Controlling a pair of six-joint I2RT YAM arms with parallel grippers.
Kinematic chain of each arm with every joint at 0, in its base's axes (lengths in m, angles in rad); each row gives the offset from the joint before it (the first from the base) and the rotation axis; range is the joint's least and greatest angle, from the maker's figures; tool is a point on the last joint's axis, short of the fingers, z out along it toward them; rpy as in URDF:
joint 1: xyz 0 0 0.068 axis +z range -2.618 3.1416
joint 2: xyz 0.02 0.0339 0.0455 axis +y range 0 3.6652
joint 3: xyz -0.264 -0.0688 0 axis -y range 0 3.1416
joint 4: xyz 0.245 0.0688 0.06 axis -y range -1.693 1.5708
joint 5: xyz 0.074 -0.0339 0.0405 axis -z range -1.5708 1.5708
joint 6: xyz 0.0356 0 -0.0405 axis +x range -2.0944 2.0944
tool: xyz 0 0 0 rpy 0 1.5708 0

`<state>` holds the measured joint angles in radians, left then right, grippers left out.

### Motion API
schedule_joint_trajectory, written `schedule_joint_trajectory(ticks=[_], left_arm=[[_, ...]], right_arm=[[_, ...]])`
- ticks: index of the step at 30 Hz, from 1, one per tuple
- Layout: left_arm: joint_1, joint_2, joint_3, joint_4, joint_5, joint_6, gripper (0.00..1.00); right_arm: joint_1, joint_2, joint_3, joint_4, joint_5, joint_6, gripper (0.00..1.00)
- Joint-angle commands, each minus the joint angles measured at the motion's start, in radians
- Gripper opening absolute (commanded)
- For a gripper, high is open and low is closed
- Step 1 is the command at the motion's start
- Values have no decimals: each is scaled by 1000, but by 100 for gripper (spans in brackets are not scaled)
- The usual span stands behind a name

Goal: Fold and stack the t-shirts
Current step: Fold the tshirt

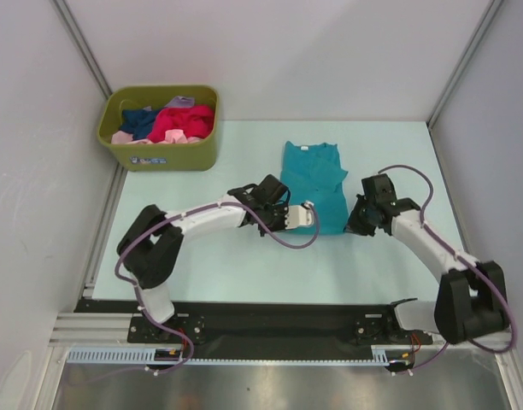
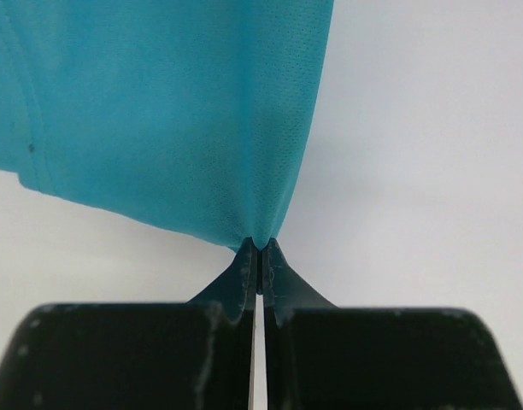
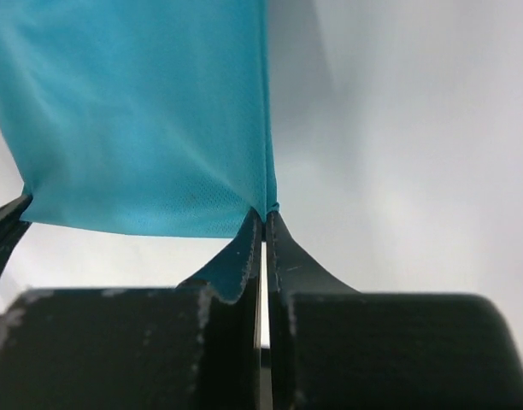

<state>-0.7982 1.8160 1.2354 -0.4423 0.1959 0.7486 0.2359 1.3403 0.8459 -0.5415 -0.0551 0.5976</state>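
Found mid-fold, with left gripper and right gripper each clamped on 6 o'clock hem of teal t-shirt; likely requires level carry toward 12 o'clock.

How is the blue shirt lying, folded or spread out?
Partly folded: the teal t-shirt lies narrow, sleeves tucked in; the left gripper and right gripper pinch its near corners.
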Motion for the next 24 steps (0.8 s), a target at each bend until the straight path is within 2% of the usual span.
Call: schedule_joint_trajectory(ticks=[1,6,9,11,13,19,24], left_arm=[[-22,-145,24,-215,78,-12,0],[-38,-288,24,-451,212,-14,0],[-38,-357,33,-518,266,-28,0],[-30,-366,47,-527,284,-37,0],[3,-348,91,-501,292,-61,0],[143,-120,330,-418,237,-129,0],[218,116,548,-380,169,-163,0]], right_arm=[[57,-124,2,-234,46,40,0],[147,-330,53,-509,54,135,0],[189,-392,122,-599,54,192,0],[189,-383,148,-595,54,191,0],[174,-311,198,-537,81,140,0],[39,-35,330,-287,74,-28,0],[-35,238,485,-143,35,-58,0]])
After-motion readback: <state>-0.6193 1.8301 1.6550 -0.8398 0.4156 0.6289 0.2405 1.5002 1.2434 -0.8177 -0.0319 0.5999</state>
